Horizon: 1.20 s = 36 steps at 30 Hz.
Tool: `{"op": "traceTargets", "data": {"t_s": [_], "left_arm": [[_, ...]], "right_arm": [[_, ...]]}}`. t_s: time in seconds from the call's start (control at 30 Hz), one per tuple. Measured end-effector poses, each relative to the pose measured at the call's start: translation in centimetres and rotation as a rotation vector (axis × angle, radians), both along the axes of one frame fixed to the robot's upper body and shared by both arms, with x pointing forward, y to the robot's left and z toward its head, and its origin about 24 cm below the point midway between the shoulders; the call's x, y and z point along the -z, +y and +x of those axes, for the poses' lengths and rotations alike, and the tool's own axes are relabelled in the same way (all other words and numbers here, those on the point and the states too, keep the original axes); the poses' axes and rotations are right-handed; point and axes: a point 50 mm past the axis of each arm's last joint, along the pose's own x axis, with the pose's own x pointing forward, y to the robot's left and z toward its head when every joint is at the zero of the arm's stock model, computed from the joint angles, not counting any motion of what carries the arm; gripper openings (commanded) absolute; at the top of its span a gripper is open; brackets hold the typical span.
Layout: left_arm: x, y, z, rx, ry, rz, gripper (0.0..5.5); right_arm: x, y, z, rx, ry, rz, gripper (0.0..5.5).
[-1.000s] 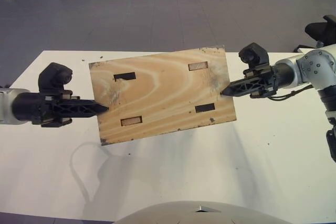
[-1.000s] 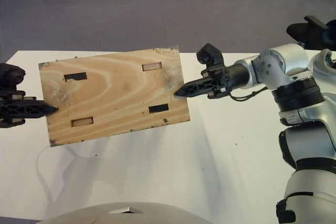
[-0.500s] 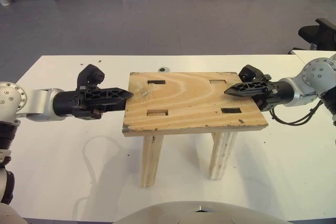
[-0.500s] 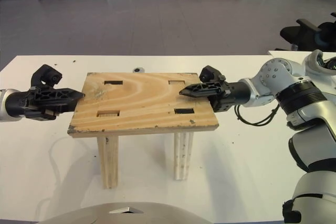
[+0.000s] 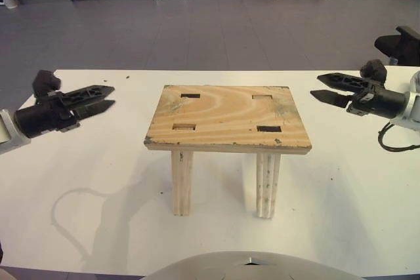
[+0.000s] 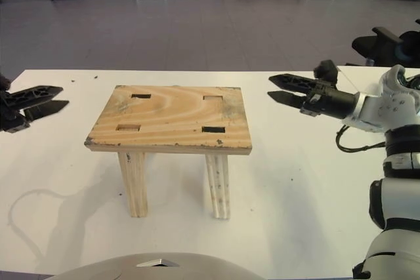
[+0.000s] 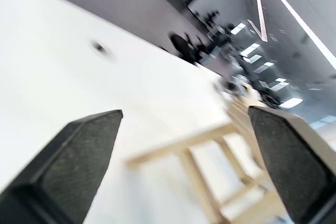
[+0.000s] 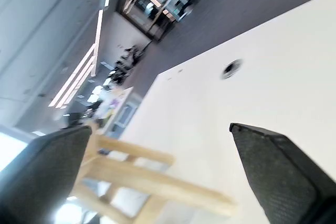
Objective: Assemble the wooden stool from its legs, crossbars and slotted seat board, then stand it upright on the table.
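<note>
The stool [image 5: 228,117] stands upright on its legs in the middle of the white table [image 5: 341,214]. Slightly farther back, well apart on either side, the left gripper [image 5: 110,95] and right gripper [image 5: 316,86] hover with fingers spread wide

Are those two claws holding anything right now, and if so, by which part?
Nothing is held. The left gripper and right gripper are both open, each clear of the stool standing on the table.

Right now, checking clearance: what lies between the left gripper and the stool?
A bare stretch of table between left gripper and stool, in the left eye view.
</note>
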Motion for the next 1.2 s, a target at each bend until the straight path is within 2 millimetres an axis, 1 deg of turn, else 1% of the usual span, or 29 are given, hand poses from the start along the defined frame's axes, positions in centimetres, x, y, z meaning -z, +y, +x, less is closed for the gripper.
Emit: {"op": "traceTargets", "data": {"t_s": [0.03, 0.07, 0.1, 0.13, 0.17, 0.2, 0.23, 0.27, 0.3, 0.33, 0.37, 0.47, 0.57, 0.7, 0.87, 1.03, 1.2], "left_arm": [[0.6, 0.9, 0.7, -0.116, -0.065, 0.126, 4.40], [1.3, 1.4, 1.2, -0.197, -0.103, 0.214, 4.40], [2.8, 1.9, 1.5, -0.297, -0.141, 0.329, 4.40], [4.1, 2.1, 1.6, -0.365, -0.160, 0.401, 4.40], [6.2, 2.1, 1.4, -0.444, -0.168, 0.483, 4.40], [8.4, 1.9, 0.8, -0.506, -0.169, 0.564, 4.40], [11.6, 1.2, -0.5, -0.594, -0.177, 0.691, 4.40], [13.8, 0.5, -1.6, -0.626, -0.165, 0.744, 4.40], [15.3, -0.1, -2.4, -0.640, -0.145, 0.766, 4.40], [15.5, -0.1, -2.6, -0.663, -0.155, 0.787, 4.40], [15.1, 0.3, -2.6, -0.692, -0.178, 0.815, 4.40], [13.8, 1.1, -1.7, -0.754, -0.220, 0.823, 4.40], [13.4, 1.5, -1.4, -0.779, -0.226, 0.826, 4.40], [13.4, 0.9, -0.7, -0.774, -0.236, 0.829, 4.40], [13.3, 0.1, 0.6, -0.772, -0.255, 0.819, 4.40], [13.8, -0.4, 0.7, -0.766, -0.249, 0.825, 4.40], [13.5, -0.4, 1.0, -0.765, -0.269, 0.836, 4.40]], "right_arm": [[1.7, -0.1, 0.6, 0.095, -0.067, -0.107, 4.92], [2.9, 0.1, 1.0, 0.160, -0.110, -0.181, 4.92], [4.7, 0.4, 1.4, 0.242, -0.160, -0.268, 4.92], [5.8, 0.8, 1.6, 0.298, -0.199, -0.320, 4.92], [7.1, 1.6, 1.9, 0.356, -0.246, -0.377, 4.92], [8.1, 2.4, 2.0, 0.405, -0.295, -0.419, 4.92], [9.3, 3.6, 2.3, 0.482, -0.369, -0.486, 4.92], [10.1, 4.4, 2.4, 0.512, -0.397, -0.511, 4.92], [10.8, 4.7, 2.3, 0.528, -0.405, -0.533, 4.92], [11.3, 4.6, 2.2, 0.552, -0.412, -0.553, 4.92], [11.6, 4.6, 2.2, 0.572, -0.419, -0.575, 4.92], [12.5, 4.9, 2.1, 0.612, -0.417, -0.615, 4.92], [12.7, 5.1, 2.0, 0.656, -0.430, -0.625, 4.92], [13.3, 5.2, 1.8, 0.686, -0.414, -0.638, 4.92], [13.3, 4.9, 1.7, 0.701, -0.430, -0.673, 4.92], [13.8, 4.9, 1.5, 0.688, -0.417, -0.704, 4.92], [14.1, 4.6, 1.3, 0.710, -0.416, -0.725, 4.92]]}}
